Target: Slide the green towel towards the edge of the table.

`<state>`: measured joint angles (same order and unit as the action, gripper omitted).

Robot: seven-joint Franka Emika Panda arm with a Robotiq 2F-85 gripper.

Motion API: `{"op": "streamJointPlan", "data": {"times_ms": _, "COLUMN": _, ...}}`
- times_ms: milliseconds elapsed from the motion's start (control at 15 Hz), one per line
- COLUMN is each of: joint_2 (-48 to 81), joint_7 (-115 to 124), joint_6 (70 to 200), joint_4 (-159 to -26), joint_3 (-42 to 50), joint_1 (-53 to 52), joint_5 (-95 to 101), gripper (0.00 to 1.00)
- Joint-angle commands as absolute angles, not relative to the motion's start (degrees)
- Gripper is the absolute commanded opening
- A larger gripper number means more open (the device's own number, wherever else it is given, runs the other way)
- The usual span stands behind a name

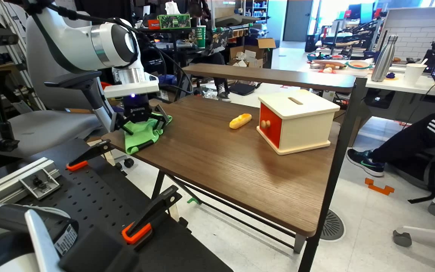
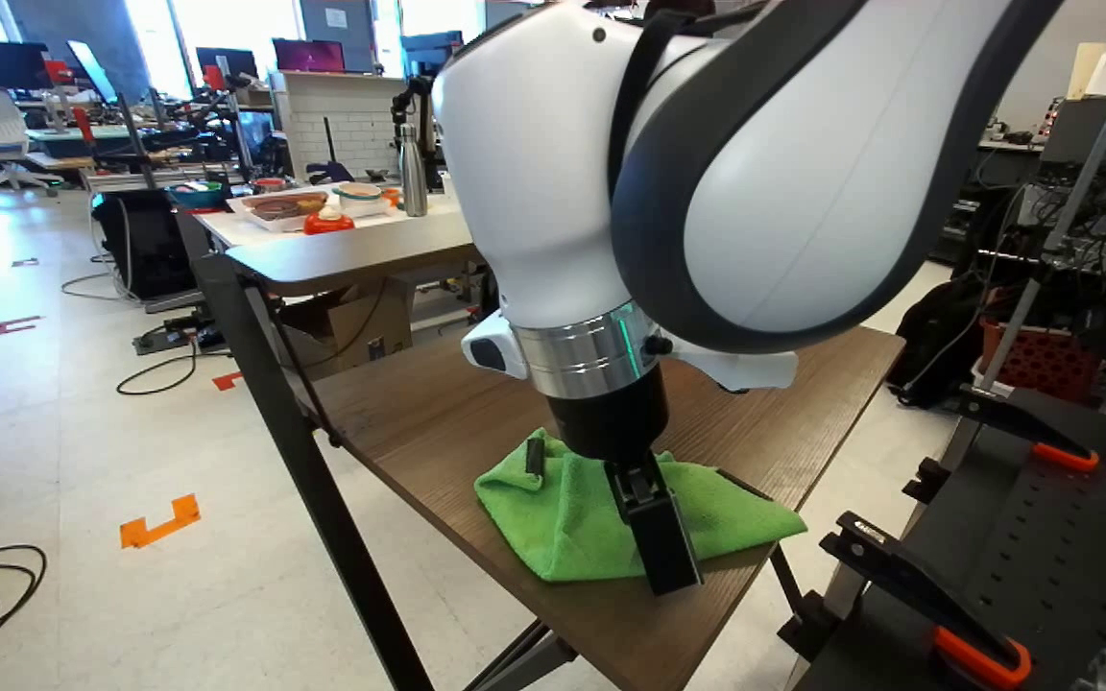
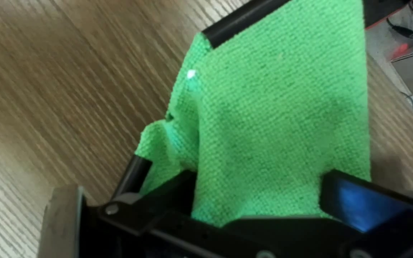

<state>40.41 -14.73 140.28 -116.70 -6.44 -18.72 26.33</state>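
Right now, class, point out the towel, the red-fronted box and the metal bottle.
Towel point(image 3: 281, 111), in the wrist view: on its broad green middle.
Red-fronted box point(image 1: 302, 129), in an exterior view: on its pale side wall.
Metal bottle point(image 1: 384, 59), in an exterior view: on its shiny body.

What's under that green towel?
The brown table is under the green towel. The towel covers that patch, so whether anything else is tucked beneath can't be seen.

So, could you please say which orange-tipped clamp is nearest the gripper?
The clamp nearest the green towel under the gripper; the other clamp sits farther along the black board.
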Motion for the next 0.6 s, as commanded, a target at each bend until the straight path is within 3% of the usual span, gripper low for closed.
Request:
{"op": "streamJointPlan", "data": {"times_ms": 0, "joint_2": 39.8, "joint_7": -14.0, "joint_6": 139.3, "joint_4": -118.3, "joint_3": -7.2, "joint_1": -19.2, "joint_5": 27.1, "gripper": 1.0}}
{"op": "streamJointPlan", "data": {"times_ms": 533, "joint_2": 33.4, "joint_7": -2.3, "joint_6": 144.8, "joint_4": -120.7, "joint_3": -4.1, "joint_1": -21.4, "joint_5": 28.9, "gripper": 1.0}}
